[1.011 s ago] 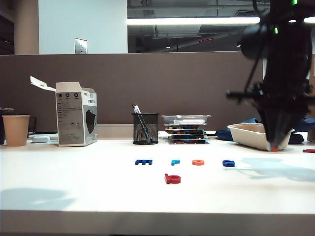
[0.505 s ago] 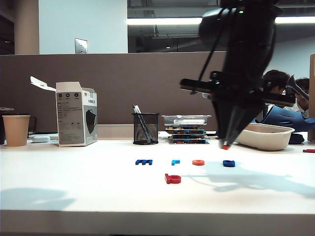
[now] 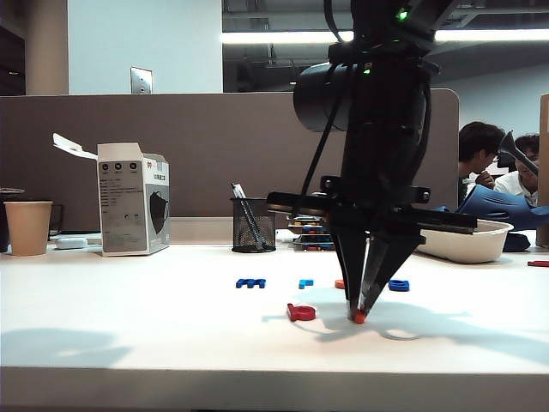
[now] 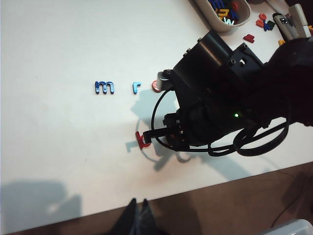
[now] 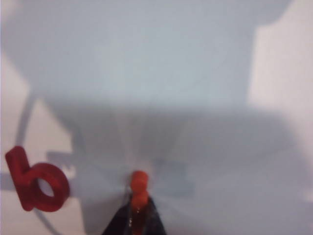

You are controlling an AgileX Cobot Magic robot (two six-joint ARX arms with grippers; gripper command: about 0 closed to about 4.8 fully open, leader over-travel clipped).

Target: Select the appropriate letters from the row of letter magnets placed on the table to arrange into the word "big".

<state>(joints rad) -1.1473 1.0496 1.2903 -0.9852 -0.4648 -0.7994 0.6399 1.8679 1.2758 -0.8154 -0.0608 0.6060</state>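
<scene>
We see the right gripper (image 3: 358, 316) low over the table (image 3: 129, 326), its tips almost at the surface, jaws clamped on the orange bar (image 5: 139, 188), which sticks out from between the fingertips. It hangs just beside the red b (image 3: 301, 312), on that letter's right in the exterior view, in front of the row. In the row lie the dark blue m (image 3: 250, 282), the light blue r (image 3: 305, 283), the orange ring (image 3: 340, 284), mostly hidden behind the gripper, and the dark blue rounded letter (image 3: 398, 285). The left gripper (image 4: 138, 215) shows only as dark fingertips pressed together over the table's near edge, holding nothing, well apart from the letters.
</scene>
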